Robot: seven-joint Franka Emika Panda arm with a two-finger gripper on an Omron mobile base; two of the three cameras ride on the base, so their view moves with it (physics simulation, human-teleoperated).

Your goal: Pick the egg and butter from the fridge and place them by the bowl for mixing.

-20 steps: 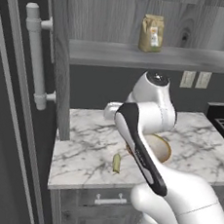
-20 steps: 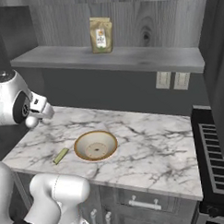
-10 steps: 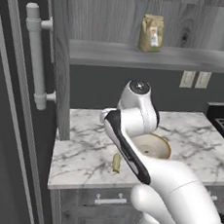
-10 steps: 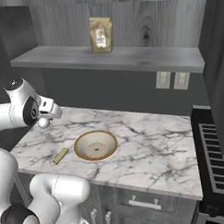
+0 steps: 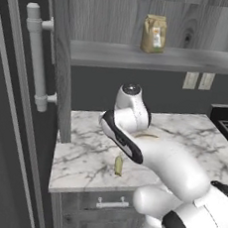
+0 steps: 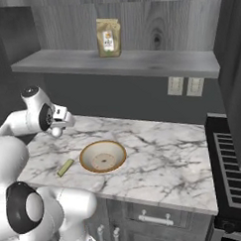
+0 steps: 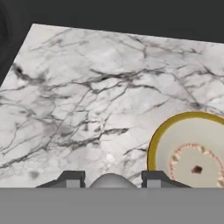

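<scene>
So the gripper (image 7: 111, 180) is up over the marble surface (image 6: 163, 155), and from the hand camera you can see the egg (image 7: 111, 181) sitting right between the two dark fingertips (image 7: 72, 178), which are clamped on either side of it. From the right base camera it's that little white ball (image 6: 56, 131) hanging under the gripper (image 6: 59, 126), above the left part of the surface and not touching it.

The bowl (image 6: 102, 156) sits on the surface a bit right of the gripper, tan rim, cream inside. In the hand view its yellow-looking rim (image 7: 154, 144) pokes in at the lower right, just beside the egg. From the left base camera you only catch a sliver of the bowl (image 5: 146, 136) behind the arm.

The butter (image 6: 65, 167) is lying flat on the surface near the front edge, just left of the bowl, apart from it. The left base camera shows it (image 5: 118, 165) too, close to the front edge.

Above all this there's a grey shelf (image 6: 140, 63) with a tan paper bag (image 6: 108, 37) standing on it. The fridge (image 5: 15, 125) takes up the left side of the left base view, with its bar handle (image 5: 36, 53) visible.
</scene>
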